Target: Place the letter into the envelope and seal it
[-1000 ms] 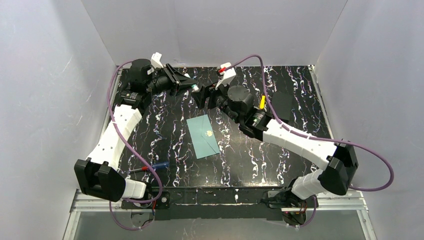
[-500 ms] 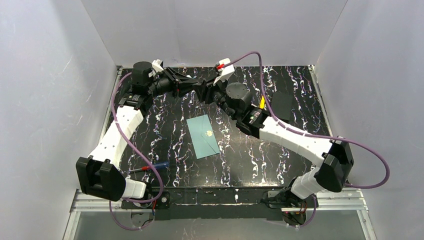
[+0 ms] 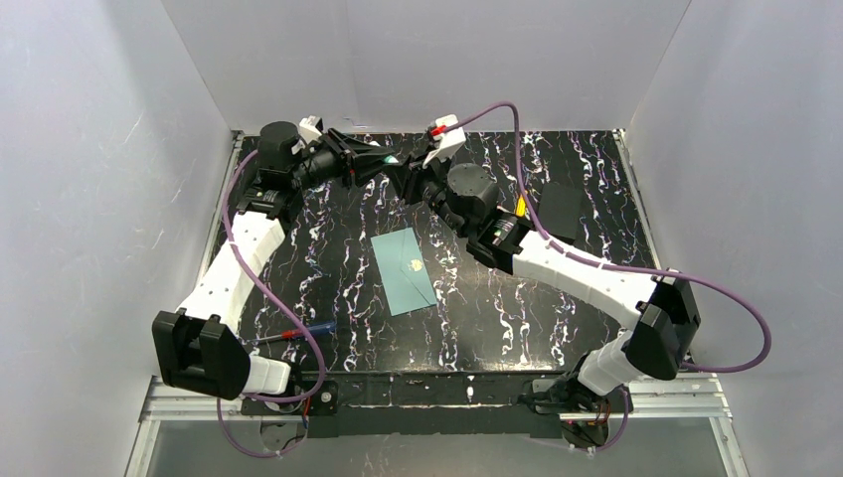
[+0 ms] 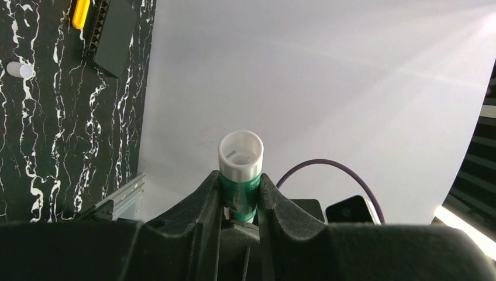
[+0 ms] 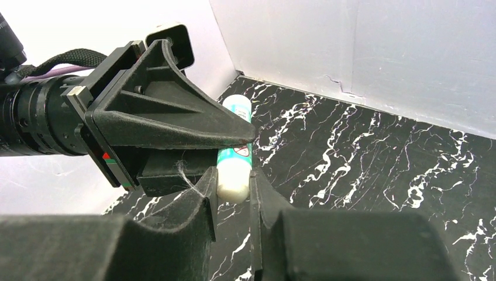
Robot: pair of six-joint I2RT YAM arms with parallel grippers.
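On the black marble table (image 3: pixel 497 318), the envelope (image 3: pixel 405 270) lies flat at centre, its flap apparently folded down. The letter is out of sight, presumably inside, so sealing remains. A black block (image 3: pixel 560 211) sits at the envelope's 2 o'clock, not in the way. At 12 o'clock the left gripper (image 4: pixel 240 178) clamps a glue stick (image 5: pixel 234 170). The right gripper (image 5: pixel 232 187) brackets its white end, squeezing it.
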